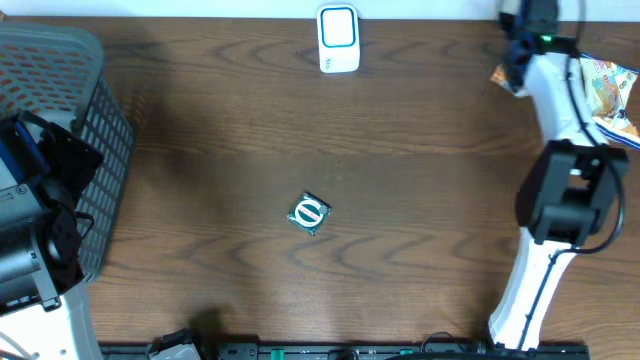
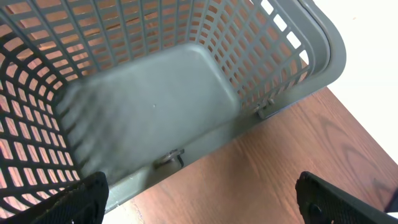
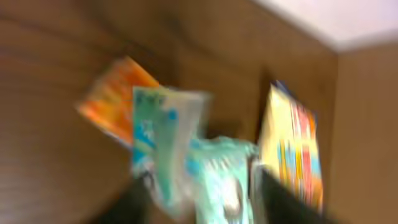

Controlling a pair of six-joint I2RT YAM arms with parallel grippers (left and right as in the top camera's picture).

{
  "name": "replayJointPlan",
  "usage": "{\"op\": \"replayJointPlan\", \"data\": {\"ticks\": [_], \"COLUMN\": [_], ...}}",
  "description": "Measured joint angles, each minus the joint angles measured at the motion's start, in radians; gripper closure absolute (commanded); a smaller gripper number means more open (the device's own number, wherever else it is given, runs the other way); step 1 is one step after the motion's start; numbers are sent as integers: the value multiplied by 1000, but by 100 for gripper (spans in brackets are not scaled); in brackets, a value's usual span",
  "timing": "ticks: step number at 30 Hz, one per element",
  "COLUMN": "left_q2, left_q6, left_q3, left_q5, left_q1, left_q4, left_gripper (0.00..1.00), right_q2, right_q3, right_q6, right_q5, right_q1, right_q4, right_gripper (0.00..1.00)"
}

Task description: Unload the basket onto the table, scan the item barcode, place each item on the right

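Observation:
A small teal packet (image 1: 309,213) with a white ring mark lies alone in the middle of the table. The white scanner (image 1: 338,38) with a blue-edged face stands at the far edge. My right gripper (image 3: 205,202) is at the far right corner over a pile of snack packets. Its fingers stand apart, with a teal and white packet (image 3: 211,168) between them. The view is blurred, so I cannot tell whether they touch it. My left gripper (image 2: 202,202) hangs open and empty over the grey basket (image 2: 155,93).
An orange packet (image 3: 112,96) and a yellow striped packet (image 3: 292,143) flank the teal one. In the overhead view, the orange packet (image 1: 500,75) and more packets (image 1: 610,90) lie at the far right. The grey basket (image 1: 70,60) fills the far left corner.

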Motion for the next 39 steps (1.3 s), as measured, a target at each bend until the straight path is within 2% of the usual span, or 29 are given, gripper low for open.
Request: {"op": "replayJointPlan", "data": {"ticks": [3,7,11,14,17,19,22,26,31,36,39], "left_q2": [0,0,0,0,0,0,0,0,0,0,0], "left_q6": [0,0,0,0,0,0,0,0,0,0,0], "left_q3": [0,0,0,0,0,0,0,0,0,0,0], "left_q5": [0,0,0,0,0,0,0,0,0,0,0], "left_q1": [0,0,0,0,0,0,0,0,0,0,0], "left_q4": [0,0,0,0,0,0,0,0,0,0,0], "left_gripper": [5,5,5,5,5,5,5,5,5,5,5], "right_q2": [0,0,0,0,0,0,0,0,0,0,0], "right_q3": [0,0,0,0,0,0,-1,-10,-32,-33,-33], "right_q6": [113,168,215,240,251,257,264,259,257,259,308], "right_q5": [-30,-206,-589,-1025,-1300,-1368,-1358,-1188,-921,-740,-646], "right_q1": [-70,-90,-77,-44,12,68,146,317,526,705,802], "right_q4": [-69,-122,-192,-236,-336,-436,-565,-697,-714,-721,-723], "right_gripper": [1,1,1,1,1,1,1,1,1,1,1]}}
